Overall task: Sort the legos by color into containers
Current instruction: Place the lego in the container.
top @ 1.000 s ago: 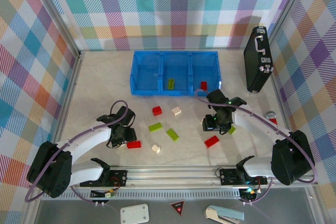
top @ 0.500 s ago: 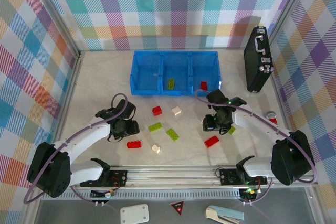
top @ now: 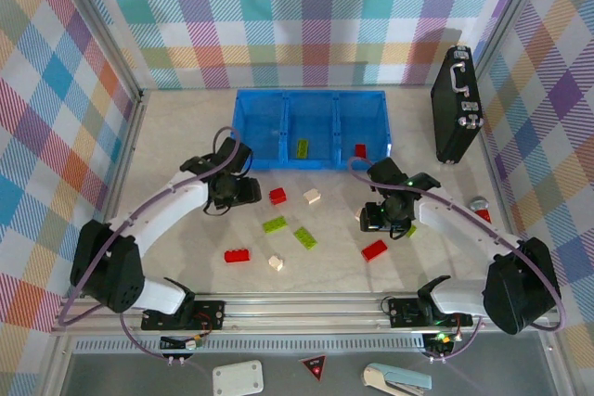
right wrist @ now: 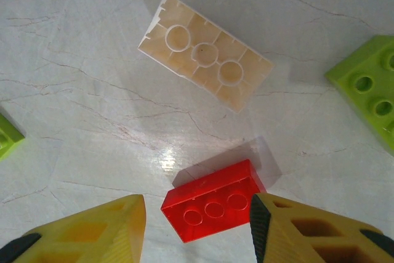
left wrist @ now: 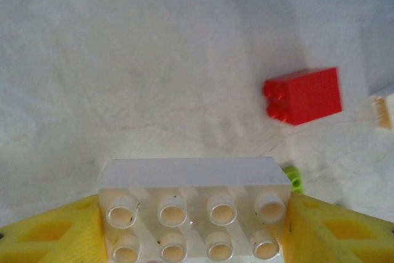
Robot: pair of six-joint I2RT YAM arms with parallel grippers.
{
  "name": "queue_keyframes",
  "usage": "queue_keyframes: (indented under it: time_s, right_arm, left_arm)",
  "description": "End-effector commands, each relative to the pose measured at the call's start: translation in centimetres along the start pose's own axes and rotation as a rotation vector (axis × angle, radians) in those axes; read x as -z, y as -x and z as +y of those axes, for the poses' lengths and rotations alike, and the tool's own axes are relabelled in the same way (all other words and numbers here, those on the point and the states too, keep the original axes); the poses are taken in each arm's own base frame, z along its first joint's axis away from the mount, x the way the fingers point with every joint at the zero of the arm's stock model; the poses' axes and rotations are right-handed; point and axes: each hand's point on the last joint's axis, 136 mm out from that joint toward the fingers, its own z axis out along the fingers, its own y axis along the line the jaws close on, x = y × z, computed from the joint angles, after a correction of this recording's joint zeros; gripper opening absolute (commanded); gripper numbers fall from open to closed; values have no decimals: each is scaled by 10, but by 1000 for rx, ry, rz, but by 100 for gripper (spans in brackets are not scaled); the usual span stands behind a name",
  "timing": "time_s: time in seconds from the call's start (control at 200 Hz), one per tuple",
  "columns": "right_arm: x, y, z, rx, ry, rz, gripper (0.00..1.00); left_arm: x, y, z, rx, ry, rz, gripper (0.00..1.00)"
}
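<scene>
In the left wrist view my left gripper (left wrist: 194, 223) is shut on a white two-by-four brick (left wrist: 194, 189), studs facing the camera, yellow fingers (left wrist: 55, 232) pressing both ends. From above, that gripper (top: 234, 191) hovers just in front of the blue tray's (top: 243, 160) left compartment. A green brick (top: 303, 146) lies in the middle compartment and a red brick (top: 360, 150) in the right one. My right gripper (right wrist: 197, 214) is open, straddling an upside-down red brick (right wrist: 212, 207) on the table. An upturned cream brick (right wrist: 206, 60) lies beyond it.
Loose on the table are a red brick (top: 277, 196), cream bricks (top: 312, 197) (top: 276, 263), green bricks (top: 275, 223) (top: 304, 237), and another red brick (top: 237, 254). A black latched case (top: 457, 104) stands at the back right. A green brick (right wrist: 369, 87) lies right of the right gripper.
My left arm has swung from the front left, beside a red brick, back toward the tray while carrying the white brick. The right gripper has hardly moved.
</scene>
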Motion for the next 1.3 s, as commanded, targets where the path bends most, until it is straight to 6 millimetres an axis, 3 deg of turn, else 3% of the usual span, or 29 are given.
queue_keyframes:
  time_s: [0.0,0.24,0.53,0.655,0.97,1.295]
  right_arm:
    - [7,-5,-3,-17,-16,-4,50]
    - [16,-5,-5,-30,-22,-21,50]
    - [25,-6,-8,-44,-32,-38,50]
    - [27,-5,-9,-46,-34,-47,50]
    - [26,-6,-9,-45,-37,-48,50]
    - [23,-6,-8,-34,-32,-44,50]
  left_arm:
    - [3,20,-7,-55,8,-4,64]
    - [-9,71,-28,-135,-5,-1,64]
    - [-41,127,-38,-224,-16,11,64]
    - [-55,140,-42,-242,-10,30,64]
    - [-100,127,-37,-239,7,133,64]
    - [-100,111,-36,-192,-19,163,63]
